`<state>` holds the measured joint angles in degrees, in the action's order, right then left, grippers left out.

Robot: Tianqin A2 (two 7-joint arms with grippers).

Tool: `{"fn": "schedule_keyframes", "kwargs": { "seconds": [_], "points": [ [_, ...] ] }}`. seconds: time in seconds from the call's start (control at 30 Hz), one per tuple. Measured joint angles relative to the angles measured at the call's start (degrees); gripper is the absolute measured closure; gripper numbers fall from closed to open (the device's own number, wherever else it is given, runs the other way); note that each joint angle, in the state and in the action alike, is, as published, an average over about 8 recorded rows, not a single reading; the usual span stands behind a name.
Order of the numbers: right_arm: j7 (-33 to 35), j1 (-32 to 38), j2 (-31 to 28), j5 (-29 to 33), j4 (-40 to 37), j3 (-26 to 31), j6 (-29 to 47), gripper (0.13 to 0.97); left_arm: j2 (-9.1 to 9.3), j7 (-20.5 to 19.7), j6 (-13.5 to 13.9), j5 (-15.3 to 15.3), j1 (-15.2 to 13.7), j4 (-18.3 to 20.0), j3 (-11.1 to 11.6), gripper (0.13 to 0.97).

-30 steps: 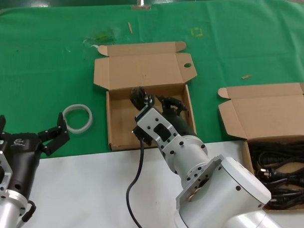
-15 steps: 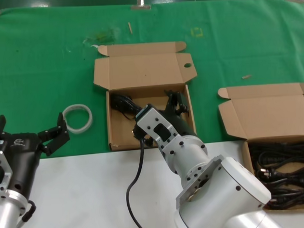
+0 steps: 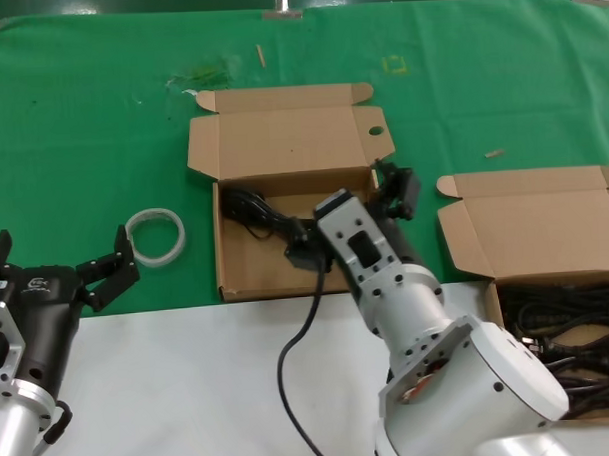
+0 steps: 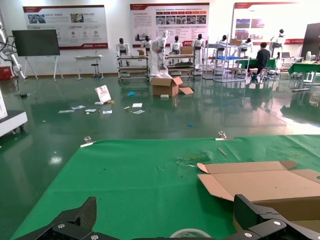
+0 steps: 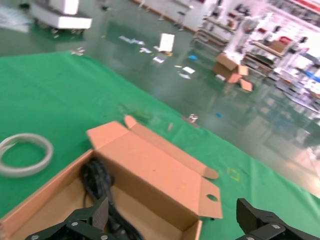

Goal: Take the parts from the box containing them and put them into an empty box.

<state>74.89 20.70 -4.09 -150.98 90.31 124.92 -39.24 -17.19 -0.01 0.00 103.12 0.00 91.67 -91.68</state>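
1. Right now I see my right gripper (image 3: 369,201) with its fingers spread wide and nothing between them — it hangs over the near right part of the oval-holed box (image 3: 248,275), out in the middle of the worktop.
2. One black cord coil (image 3: 256,212) lies inside that box by its far left corner, clear of the fingers.
3. More cords (image 3: 558,329) fill the plain-lidded box (image 3: 545,230) at the worktop's right edge.
4. My left gripper (image 3: 51,272) sits parked at the near left corner, fingers apart and empty — a white tape ring (image 3: 155,236) lies just beside it.
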Motion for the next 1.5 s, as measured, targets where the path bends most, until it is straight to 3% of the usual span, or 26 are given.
{"fn": "schedule_keyframes", "kwargs": {
  "seconds": [0.3, 1.5],
  "points": [
    [-10.2, -2.8, 0.0, 6.5, 0.2, -4.5, 5.3, 0.156, 0.00, 0.0, 0.0, 0.0, 0.0, 0.0, 0.0, 0.132],
    [-51.3, -14.2, 0.0, 32.8, 0.9, -22.8, 26.9, 0.129, 0.00, 0.0, 0.0, 0.0, 0.0, 0.0, 0.0, 0.132]
  ]
}}
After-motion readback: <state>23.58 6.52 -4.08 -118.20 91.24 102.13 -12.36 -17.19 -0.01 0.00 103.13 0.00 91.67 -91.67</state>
